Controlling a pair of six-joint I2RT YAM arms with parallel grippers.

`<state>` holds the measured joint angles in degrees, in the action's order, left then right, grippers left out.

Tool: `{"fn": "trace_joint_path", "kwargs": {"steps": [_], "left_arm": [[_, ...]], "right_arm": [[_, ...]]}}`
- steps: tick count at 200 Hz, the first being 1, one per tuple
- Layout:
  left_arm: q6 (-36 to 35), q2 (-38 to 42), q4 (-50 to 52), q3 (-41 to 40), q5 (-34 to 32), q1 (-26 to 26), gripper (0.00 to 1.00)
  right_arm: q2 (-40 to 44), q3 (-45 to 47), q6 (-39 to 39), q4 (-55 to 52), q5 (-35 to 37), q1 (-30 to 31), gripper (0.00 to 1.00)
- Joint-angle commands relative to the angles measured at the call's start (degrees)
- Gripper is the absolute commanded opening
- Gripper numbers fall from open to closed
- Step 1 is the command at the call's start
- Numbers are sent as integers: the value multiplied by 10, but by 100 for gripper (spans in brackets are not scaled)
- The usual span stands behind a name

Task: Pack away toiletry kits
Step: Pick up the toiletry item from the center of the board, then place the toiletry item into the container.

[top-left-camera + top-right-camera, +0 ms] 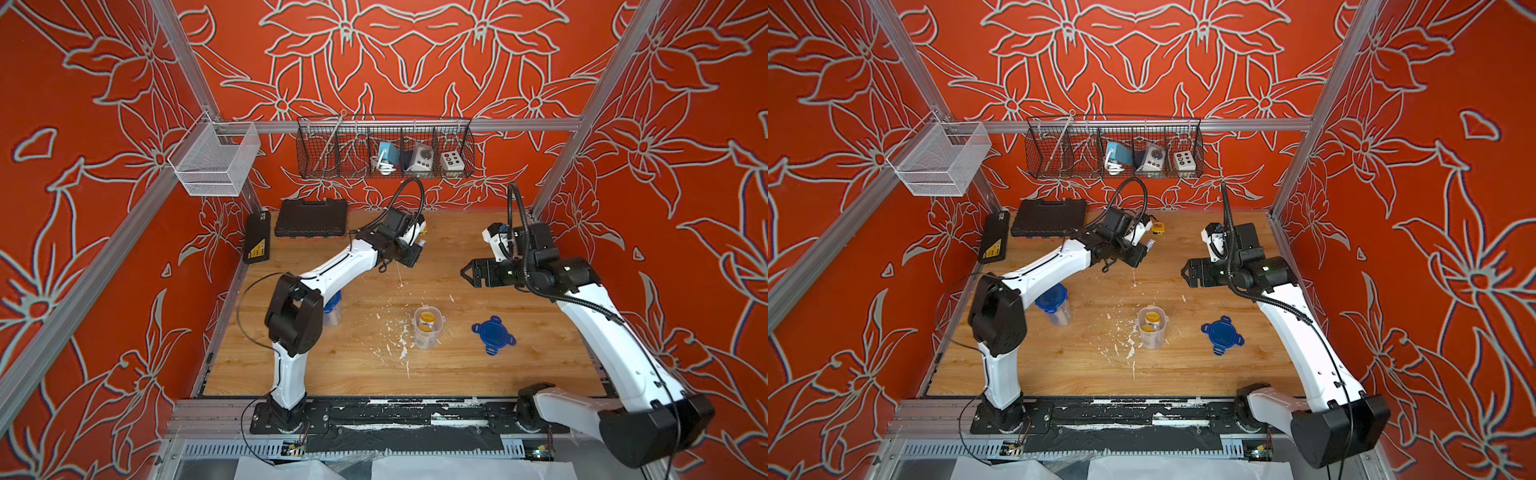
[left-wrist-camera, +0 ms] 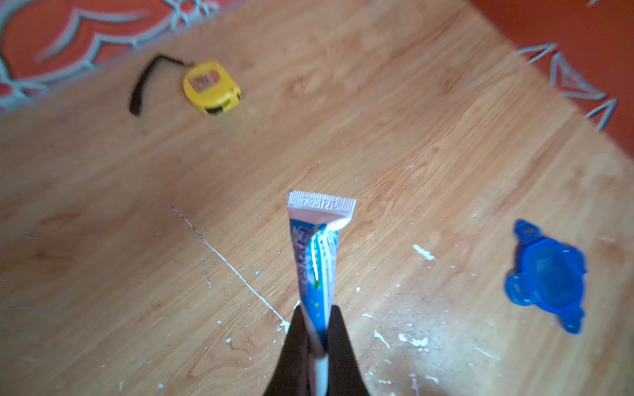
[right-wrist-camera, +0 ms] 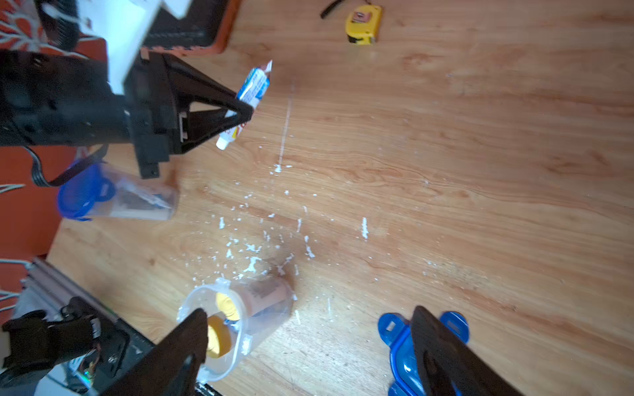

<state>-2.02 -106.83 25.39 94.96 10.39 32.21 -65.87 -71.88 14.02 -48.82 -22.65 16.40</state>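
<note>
plainly, the left jaws are clenched on the toothpaste tube (image 2: 314, 260) while the right jaws stand spread wide.

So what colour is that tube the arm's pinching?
Blue and white tube, white crimped end; clearest in the left wrist view.

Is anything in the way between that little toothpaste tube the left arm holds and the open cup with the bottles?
Nothing visible. Only bare, white-flecked table lies between the toothpaste tube and the open cup. The cup's mouth is uncovered; the blue lid lies apart beside it.
</note>
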Motion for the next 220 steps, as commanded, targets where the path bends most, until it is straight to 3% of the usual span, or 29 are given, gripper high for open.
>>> {"fn": "trace_joint_path", "kwargs": {"steps": [1,27,64,141,166,220], "left_arm": [[6,98,-51,-72,37,8,6],[-16,221,-127,-197,43,57,8],[5,298,-149,-265,33,103,6],[24,323,-175,-298,20,137,4],[25,320,-178,-299,9,152,4],[20,323,-179,-304,-10,165,5]], "right_arm": [[28,14,12,30,-108,-3,93],[44,30,72,91,-210,-2,92],[57,60,179,197,-314,0,89],[35,92,199,232,-293,54,83],[25,105,231,279,-273,66,76],[-5,84,219,257,-238,77,56]]}}
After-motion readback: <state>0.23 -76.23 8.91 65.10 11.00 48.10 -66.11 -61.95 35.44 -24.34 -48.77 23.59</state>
